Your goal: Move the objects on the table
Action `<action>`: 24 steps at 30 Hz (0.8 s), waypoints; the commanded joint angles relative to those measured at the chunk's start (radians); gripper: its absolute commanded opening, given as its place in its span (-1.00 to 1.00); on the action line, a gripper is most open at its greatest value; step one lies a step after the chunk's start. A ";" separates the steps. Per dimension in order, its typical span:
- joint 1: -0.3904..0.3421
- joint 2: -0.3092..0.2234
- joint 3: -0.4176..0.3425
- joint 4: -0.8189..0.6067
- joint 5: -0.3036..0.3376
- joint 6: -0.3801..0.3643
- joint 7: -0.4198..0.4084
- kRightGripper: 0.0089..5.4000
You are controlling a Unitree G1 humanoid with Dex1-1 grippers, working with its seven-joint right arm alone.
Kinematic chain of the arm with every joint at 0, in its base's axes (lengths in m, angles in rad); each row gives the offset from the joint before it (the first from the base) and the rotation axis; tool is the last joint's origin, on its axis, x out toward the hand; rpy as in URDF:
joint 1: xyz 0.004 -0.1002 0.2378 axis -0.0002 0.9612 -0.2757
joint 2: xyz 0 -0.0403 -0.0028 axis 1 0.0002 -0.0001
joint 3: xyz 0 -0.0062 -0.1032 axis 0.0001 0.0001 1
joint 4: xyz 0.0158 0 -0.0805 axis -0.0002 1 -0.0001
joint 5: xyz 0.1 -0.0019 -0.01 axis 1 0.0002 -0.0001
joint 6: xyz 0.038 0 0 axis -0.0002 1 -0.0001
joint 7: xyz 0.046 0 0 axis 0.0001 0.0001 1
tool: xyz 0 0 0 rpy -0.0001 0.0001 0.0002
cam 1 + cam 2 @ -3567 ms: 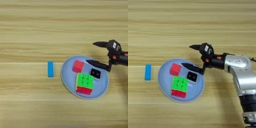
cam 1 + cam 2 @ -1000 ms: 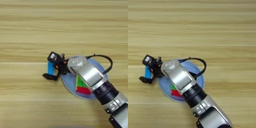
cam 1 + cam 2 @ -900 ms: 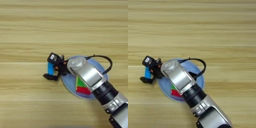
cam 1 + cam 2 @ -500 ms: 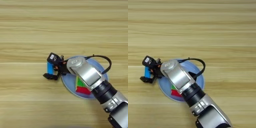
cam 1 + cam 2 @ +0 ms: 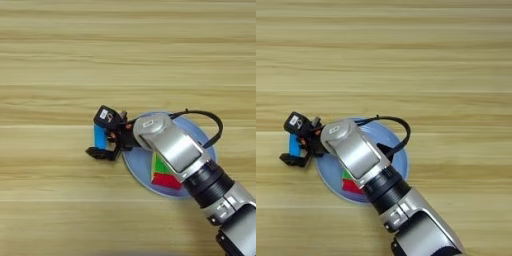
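The flat blue bar [image 5: 100, 136] lies on the table [image 5: 125, 55] just left of the round pale blue plate [image 5: 131, 161]. My right gripper [image 5: 100, 135] reaches across the plate and is closed, one black finger at the bar's far end and the other at its near end. The bar rests flat between them. My silver forearm [image 5: 172, 150] covers most of the plate. Only part of the green-and-red puzzle cube [image 5: 164, 172] shows beside it. The plain red cube is hidden under the arm, and the small black cube is partly hidden.
A black cable [image 5: 210, 125] loops over the plate's right side. Bare wood stretches to the far side, the left and the near left.
Since 3.6 s ago the arm has swung left across the plate, from beside the black cube to the blue bar. Over the last second it has hardly moved.
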 commanded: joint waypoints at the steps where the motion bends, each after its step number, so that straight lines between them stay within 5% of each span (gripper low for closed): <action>1: -0.066 0.007 -0.034 -0.063 0.010 -0.019 -0.009 0.67; 15: -0.107 -0.010 -0.104 -0.177 0.054 0.024 0.016 0.67; 24: -0.113 -0.091 -0.206 -0.300 0.119 0.085 0.059 0.67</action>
